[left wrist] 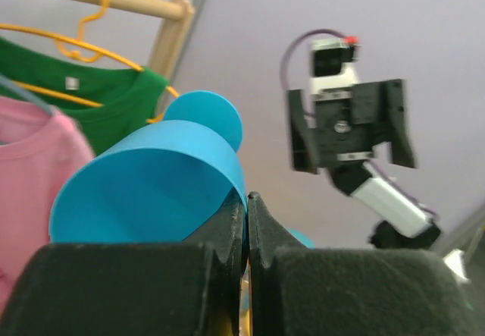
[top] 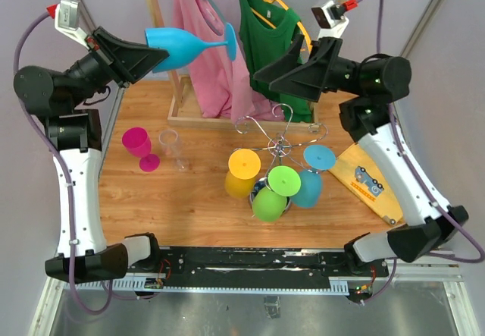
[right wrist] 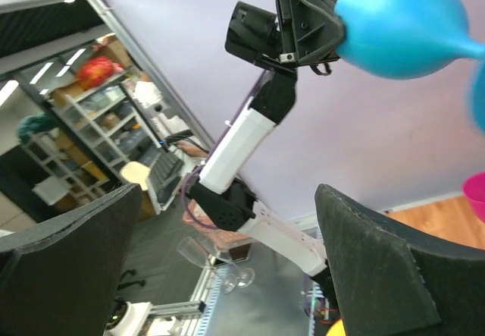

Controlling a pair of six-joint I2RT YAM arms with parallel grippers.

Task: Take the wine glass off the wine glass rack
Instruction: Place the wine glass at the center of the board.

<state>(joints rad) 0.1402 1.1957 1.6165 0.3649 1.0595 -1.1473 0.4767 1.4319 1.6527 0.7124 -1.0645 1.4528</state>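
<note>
The left gripper (top: 158, 57) pinches the rim of the blue wine glass (top: 186, 46). The glass lies sideways, foot pointing away toward the right gripper (top: 261, 78), which is spread wide. The wine glass rack (top: 280, 135) stands below.

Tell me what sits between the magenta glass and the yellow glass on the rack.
A clear glass, close beside the magenta glass; then bare tabletop to the yellow glass. Top view.

Left fingers (left wrist: 227, 233) pinched shut, right fingers (right wrist: 68, 260) spread wide, arms (top: 76, 177) seemingly raised.
</note>
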